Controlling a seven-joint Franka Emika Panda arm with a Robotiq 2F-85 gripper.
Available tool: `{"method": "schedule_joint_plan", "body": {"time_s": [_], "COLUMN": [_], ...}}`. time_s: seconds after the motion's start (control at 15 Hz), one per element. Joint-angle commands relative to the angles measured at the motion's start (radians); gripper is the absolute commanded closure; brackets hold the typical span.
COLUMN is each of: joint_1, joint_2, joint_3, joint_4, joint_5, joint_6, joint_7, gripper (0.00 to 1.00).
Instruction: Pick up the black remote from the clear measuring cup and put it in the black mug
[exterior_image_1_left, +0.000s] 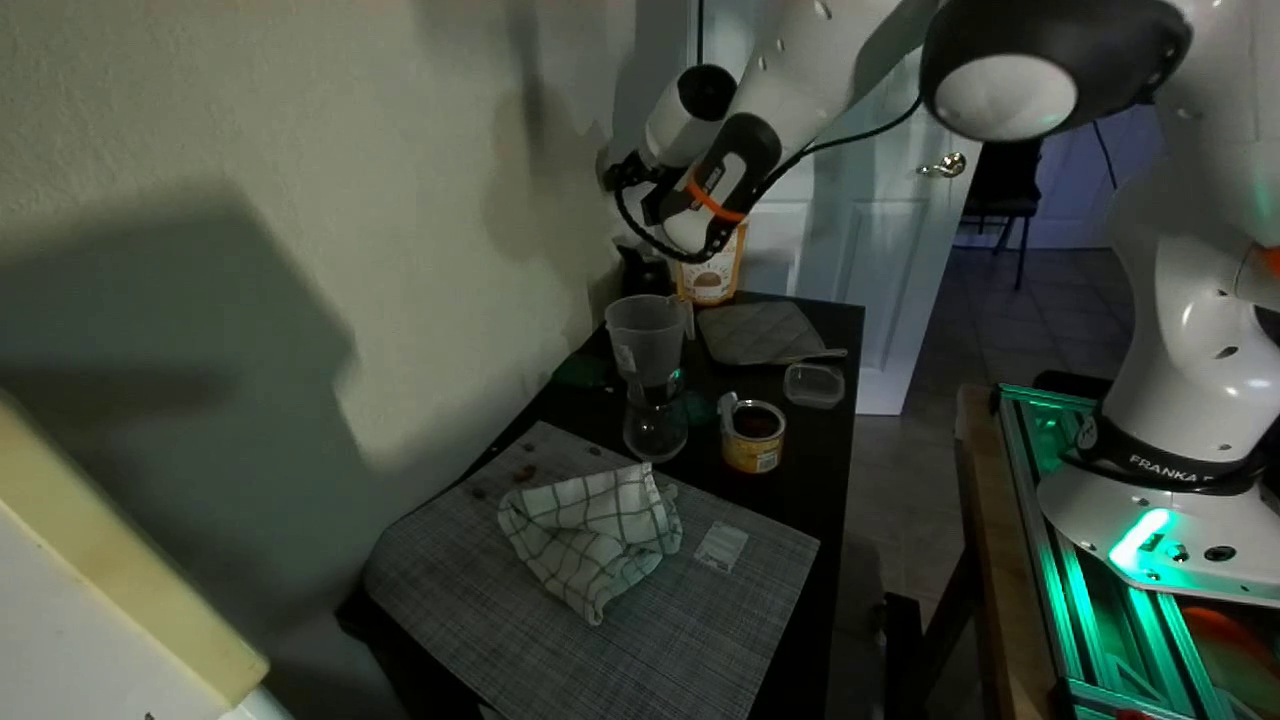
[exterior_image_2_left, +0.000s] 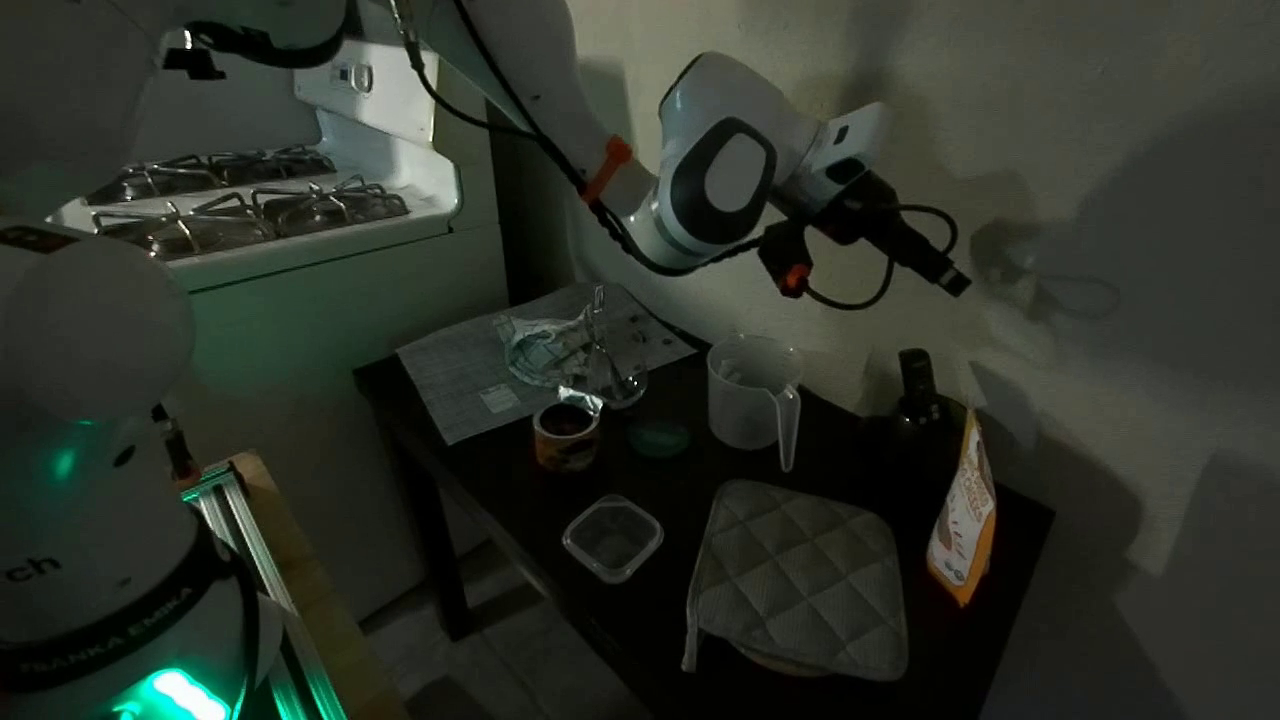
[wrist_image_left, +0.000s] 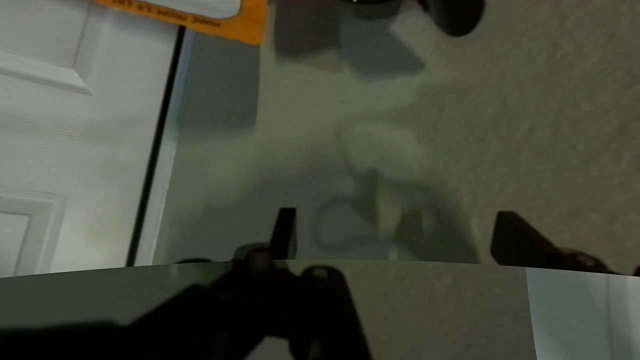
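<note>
A dark table (exterior_image_1_left: 812, 462) carries placemat (exterior_image_1_left: 640, 650), can (exterior_image_1_left: 752, 448), tub (exterior_image_2_left: 612, 540) and measuring cup (exterior_image_2_left: 742, 405).

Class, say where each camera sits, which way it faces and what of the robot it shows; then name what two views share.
Wrist view: mounted behind the open tool, which shows low in the picture; it faces the wall and door.
In an exterior view: raised at the placemat end, facing along the table towards the door; arm and base show.
In an exterior view: raised at the pot holder end, facing the stove; arm, base and tool show.
Both exterior views share the measuring cup and tin, seen from opposite ends.
</note>
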Motion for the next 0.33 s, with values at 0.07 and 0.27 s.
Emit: {"method": "schedule_joint_plan", "body": {"time_s": [0.07,0.27], "joint_1": [0.164,0.159], "joint_2": [-0.294,-0.23], "joint_3": [-0.02,-0.022], "joint_4": [-0.264,-0.226], "joint_5": [-0.099,-0.092], "joint_6": [0.148,0.154], "joint_7": [-0.194,-0.166], "gripper": [0.0,0.0]}}
